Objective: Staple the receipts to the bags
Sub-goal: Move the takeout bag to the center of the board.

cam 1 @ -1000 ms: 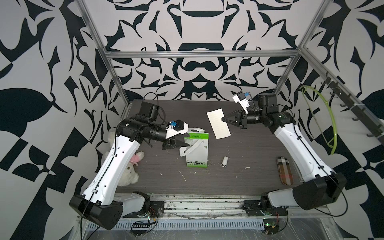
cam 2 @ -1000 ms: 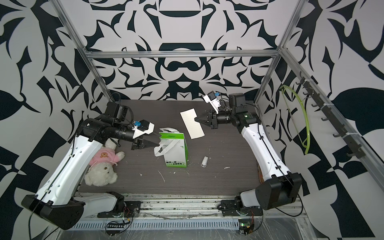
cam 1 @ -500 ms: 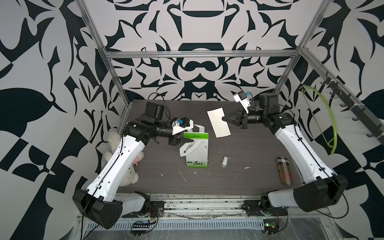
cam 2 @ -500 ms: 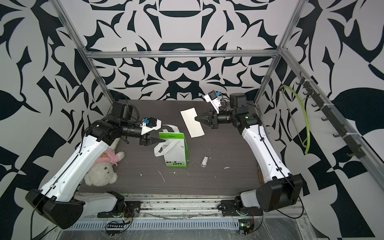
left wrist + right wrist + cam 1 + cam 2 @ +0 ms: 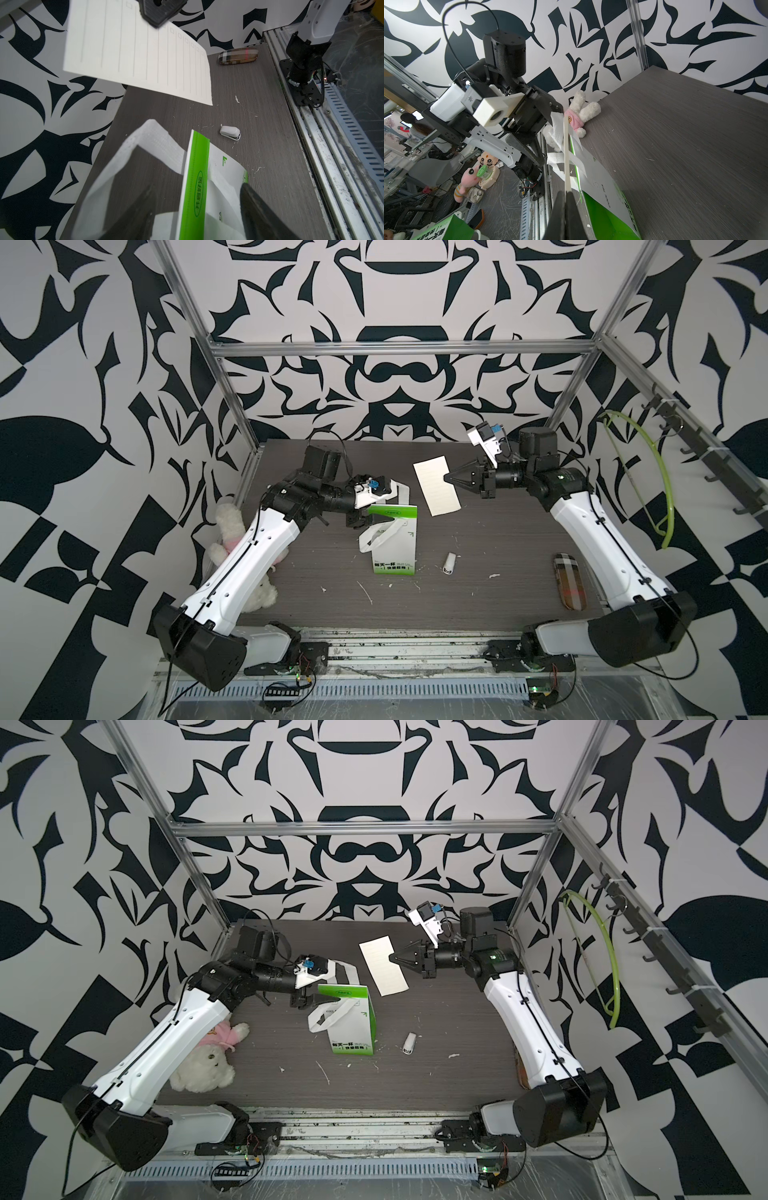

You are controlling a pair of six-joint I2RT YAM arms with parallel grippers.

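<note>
Cream receipt (image 5: 434,489) pinched in right hand (image 5: 446,480), left hand (image 5: 365,517) wide astride bag (image 5: 395,549) rim, blurred in wrist view

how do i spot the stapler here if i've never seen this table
On the dark wood-grain table, find the white and green bag near the middle. Beside its base, toward the right arm, lies the stapler: a small white rounded wedge, much smaller than the plaid case further out.
</note>
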